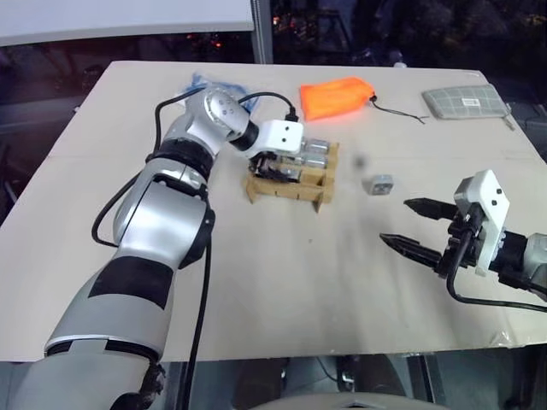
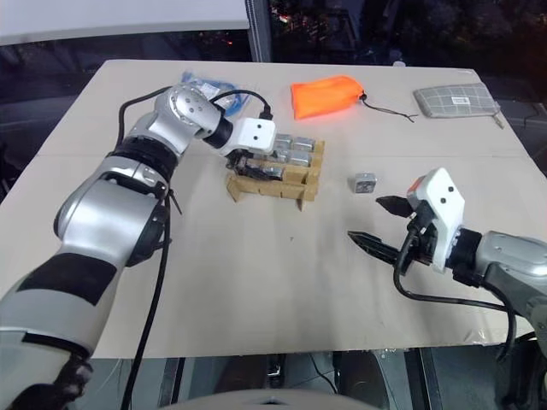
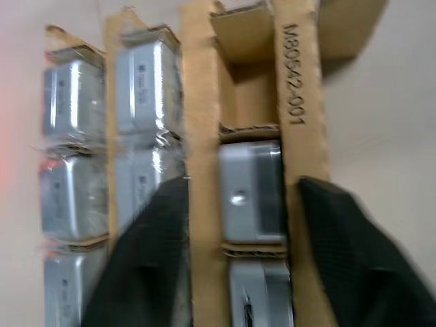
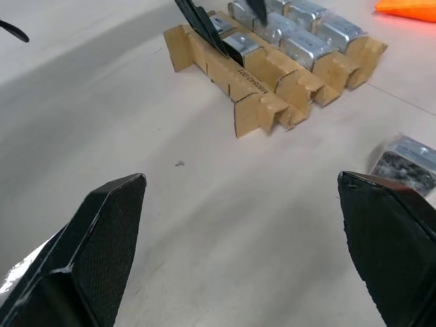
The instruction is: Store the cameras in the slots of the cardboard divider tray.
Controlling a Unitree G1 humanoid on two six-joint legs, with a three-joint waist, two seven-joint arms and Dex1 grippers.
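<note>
One tray, many cameras, one camera loose

Left gripper [image 3: 235, 225] reaches down into the tray [image 1: 289, 186], fingers spread astride a slotted camera [image 3: 251, 192]; the right gripper [image 1: 417, 225] hovers wide open near the loose camera [image 1: 379, 184] on the table [image 1: 282, 282].

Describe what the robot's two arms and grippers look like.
Both arms are silver-grey shells with black joints and black cables looped alongside. Each wrist carries a white block. The left gripper and right gripper each have two black, pointed fingers with a finely textured surface.
</note>
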